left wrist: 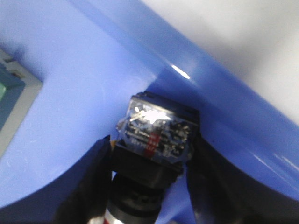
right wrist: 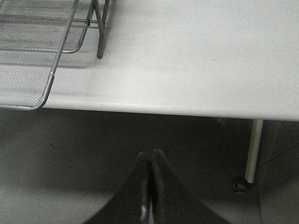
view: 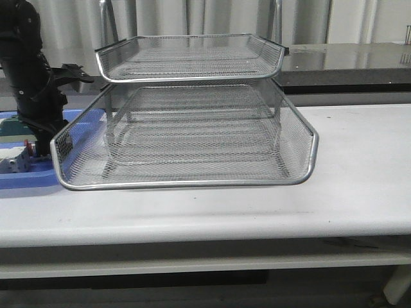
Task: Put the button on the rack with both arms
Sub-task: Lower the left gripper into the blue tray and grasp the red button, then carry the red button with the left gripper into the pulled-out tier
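Two fingers of the left gripper (left wrist: 149, 186) flank the button (left wrist: 156, 135) inside the blue tray (left wrist: 70, 93), seemingly clenched on it. Picking is underway; next comes lifting toward the rack (view: 186, 135). Right gripper (right wrist: 149, 186) hangs clenched, empty, off the worktop (right wrist: 196, 60).

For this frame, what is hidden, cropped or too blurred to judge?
- Button: left wrist view cuts off its head at the edge; the image is blurred, so contact with the left end effector is unclear.
- Front view: the left arm blocks the button and part of the blue tray.
- Rack: its lowest tier is in plain view.
- Right end effector: fingers together, out past the table's front edge; absent from the front view.
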### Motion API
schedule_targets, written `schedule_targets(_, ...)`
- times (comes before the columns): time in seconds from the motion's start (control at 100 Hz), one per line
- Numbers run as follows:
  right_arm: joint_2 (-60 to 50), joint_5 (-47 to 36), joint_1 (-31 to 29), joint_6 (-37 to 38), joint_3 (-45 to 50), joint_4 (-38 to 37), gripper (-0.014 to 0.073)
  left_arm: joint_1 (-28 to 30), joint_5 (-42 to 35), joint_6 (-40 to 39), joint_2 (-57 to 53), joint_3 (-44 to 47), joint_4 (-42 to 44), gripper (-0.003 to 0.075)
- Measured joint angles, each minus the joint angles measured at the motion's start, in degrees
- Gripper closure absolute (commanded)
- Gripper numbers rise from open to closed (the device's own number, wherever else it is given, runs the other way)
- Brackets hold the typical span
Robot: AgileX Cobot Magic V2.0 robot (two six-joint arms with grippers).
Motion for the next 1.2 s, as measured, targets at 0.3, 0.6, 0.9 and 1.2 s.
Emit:
schedule_targets(0.3, 0.00, 0.00, 0.00, 0.00, 0.00, 0.00, 0.0662, 0.00, 0.89, 0.14, -1.73, -0.14, 3.63, 0.0741)
schedule_targets(0.6, 0.00, 0.00, 0.00, 0.00, 0.00, 0.00, 0.0662, 0.00, 8.67, -0.76, -8.23, -4.64, 3.85, 0.0741)
schedule_targets(0.9, 0.00, 0.00, 0.00, 0.00, 0.00, 0.00, 0.0662, 0.00, 15.56, -4.07, -13.83, -6.53, 3.68, 0.0741)
schedule_targets(1.2, 0.00, 0.00, 0.00, 0.00, 0.00, 0.00, 0.0662, -0.84, 16.00, -5.43, -21.53, -6.53, -4.97, 0.0741)
